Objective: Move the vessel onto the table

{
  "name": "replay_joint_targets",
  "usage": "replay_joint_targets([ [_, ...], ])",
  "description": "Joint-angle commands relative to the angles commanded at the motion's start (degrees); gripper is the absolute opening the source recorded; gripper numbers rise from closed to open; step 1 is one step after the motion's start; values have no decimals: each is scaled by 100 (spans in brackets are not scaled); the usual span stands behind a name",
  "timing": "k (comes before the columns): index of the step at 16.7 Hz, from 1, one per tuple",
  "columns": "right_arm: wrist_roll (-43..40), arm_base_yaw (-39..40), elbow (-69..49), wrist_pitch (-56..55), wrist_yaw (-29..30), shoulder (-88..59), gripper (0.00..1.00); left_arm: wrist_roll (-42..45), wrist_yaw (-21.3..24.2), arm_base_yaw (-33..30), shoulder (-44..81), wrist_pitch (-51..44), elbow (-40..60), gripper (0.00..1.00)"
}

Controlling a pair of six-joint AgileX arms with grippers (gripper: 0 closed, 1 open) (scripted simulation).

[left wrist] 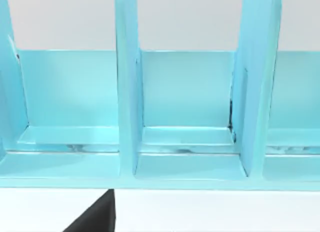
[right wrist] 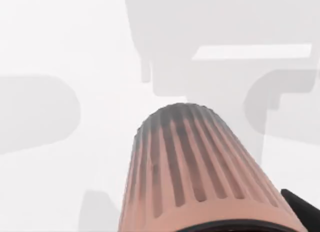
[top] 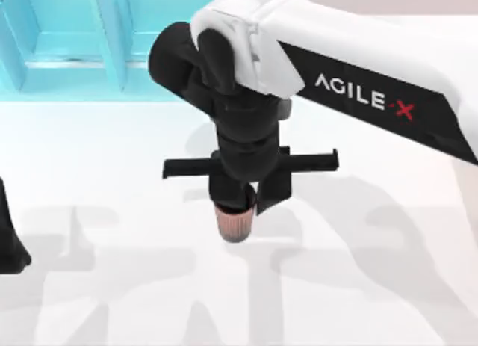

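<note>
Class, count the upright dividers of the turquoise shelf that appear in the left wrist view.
3: one divider left of centre, one right of centre, and one cut by the picture's edge. More may lie beyond the frame.

You've got the vessel [top: 234, 223], small reddish-brown tapered cup w/ fine vertical ribs, sitting near mid-table in the top view, its upper part hidden under black gripper parts so only the lower ribbed body shows. In the right wrist view the vessel [right wrist: 200, 177] points its narrower, greyer closed end down toward the surface, dark rim nearest the camera; can't tell if the base is touching or just above. The table [top: 112, 181] is plain white, smooth & flat, w/ soft grey shadows across it around the cup.
</note>
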State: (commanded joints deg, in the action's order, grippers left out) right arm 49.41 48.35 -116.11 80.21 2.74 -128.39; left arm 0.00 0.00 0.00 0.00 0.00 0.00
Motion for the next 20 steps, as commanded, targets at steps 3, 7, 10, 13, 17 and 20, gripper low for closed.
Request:
replay_joint_targets([
  [3,25,14,428,-425,8,0,0,0,0,0,0,0,0,100],
  [7,26,15,451,-448,9,1,0,0,0,0,0,0,0,100],
  [10,26,15,451,-448,9,1,23,0,0,0,0,0,0,100],
  [13,26,15,451,-448,9,1,45,0,0,0,0,0,0,100],
  [17,26,15,451,-448,9,1,75,0,0,0,0,0,0,100],
  [20,26,15,451,-448,9,1,98,0,0,0,0,0,0,100],
])
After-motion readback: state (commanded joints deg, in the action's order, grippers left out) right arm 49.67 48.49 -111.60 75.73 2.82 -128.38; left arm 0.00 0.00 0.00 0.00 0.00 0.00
